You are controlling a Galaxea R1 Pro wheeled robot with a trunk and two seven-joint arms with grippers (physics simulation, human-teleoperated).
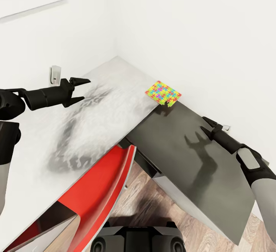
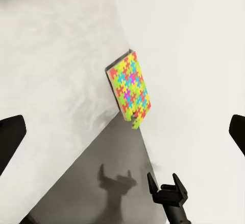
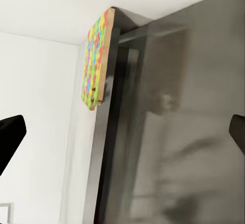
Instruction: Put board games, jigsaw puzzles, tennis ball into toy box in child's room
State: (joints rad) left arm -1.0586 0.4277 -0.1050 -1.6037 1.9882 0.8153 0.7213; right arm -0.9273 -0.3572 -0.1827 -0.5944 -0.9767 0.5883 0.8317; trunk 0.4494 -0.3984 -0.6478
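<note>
One jigsaw puzzle (image 1: 163, 93) lies at the far end of the pale table (image 1: 96, 106), close to the white wall, with one corner jutting past the table's end over the lower dark cabinet (image 1: 184, 156). We judge it to be a thin, stiff, light board — its edge, seen in the right wrist view (image 3: 97, 63), is slim and flat, and nothing about it sags. Such a board offers little height for a pinch from above, and its printed face will likely be smooth and slippery. We therefore recommend taking hold at the overhanging corner, one finger above and one below, since the free edge there gives access to both faces. A light grip should suffice; a grip far off centre could let the board tilt in the jaws. Our left gripper (image 1: 79, 89) hovers over the table top, jaws spread and holding nothing, well apart from the puzzle. Our right gripper (image 1: 207, 126) hangs over the cabinet, nearer the overhanging corner — its jaws also stand apart and empty. A red chair (image 1: 100, 185) sits tucked under the table's near edge.
</note>
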